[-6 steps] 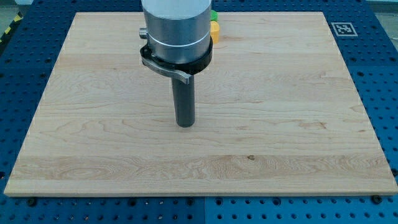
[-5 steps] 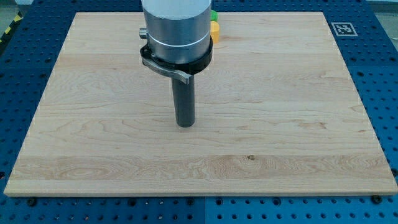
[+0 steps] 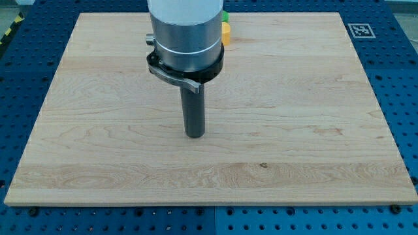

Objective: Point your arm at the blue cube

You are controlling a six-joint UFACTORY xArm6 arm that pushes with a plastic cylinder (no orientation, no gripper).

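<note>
Wooden board (image 3: 313, 130) carries my tip (image 3: 194, 135) near its centre, touching nothing; the rod has no pincer. No blue cube shows. Yellow block (image 3: 226, 32) and green block (image 3: 224, 15) peek out at 12 o'clock, behind the arm.

bare wooden bench (image 3: 294, 130) all around my tip (image 3: 194, 135); yellow block (image 3: 226, 32) and green block (image 3: 225, 14) crowd the frame's top centre.

A pale wooden board (image 3: 294, 130) lies flat on a blue bench (image 3: 401, 85) dotted with rows of small holes, a black-and-white square marker (image 3: 360, 30) sits at the board's top right corner, and soft even light falls overall.
</note>
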